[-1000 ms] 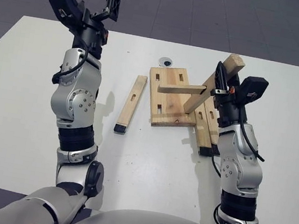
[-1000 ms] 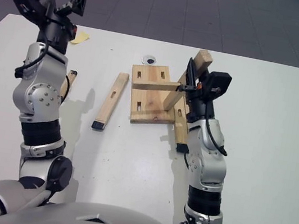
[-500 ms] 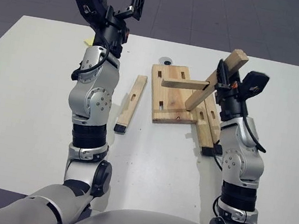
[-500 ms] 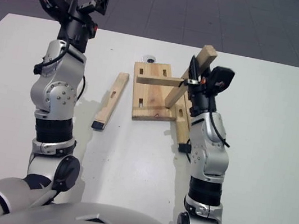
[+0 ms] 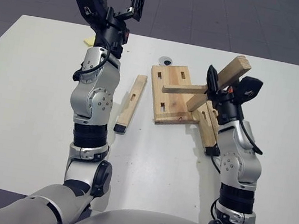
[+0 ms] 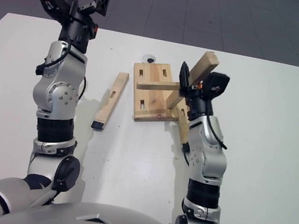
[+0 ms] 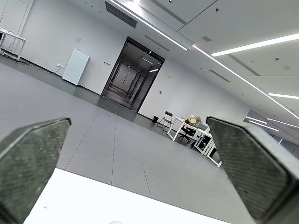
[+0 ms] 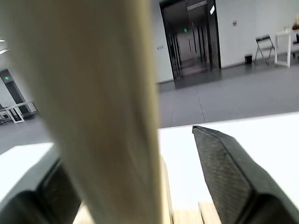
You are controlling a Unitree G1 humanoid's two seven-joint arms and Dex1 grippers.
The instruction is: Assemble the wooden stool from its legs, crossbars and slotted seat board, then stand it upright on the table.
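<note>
Left eye view: left hand (image 5: 119,6) hangs spread and empty, well left of the seat board (image 5: 168,101). A loose leg (image 5: 131,102) lies just left of it. Over the board's right edge, right hand (image 5: 230,86) brackets the tilted leg (image 5: 231,72) and its crossbar (image 5: 184,88), fingers parted, one side gapped. This looks like seating that leg in the board. The next move is to finish letting go, the leg already standing in its slot.

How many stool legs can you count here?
4. One leg lies alone left of the seat board; a tilted leg stands between the fingers of the right gripper; two legs seem to lie side by side right of the board, partly hidden by the arm.
</note>
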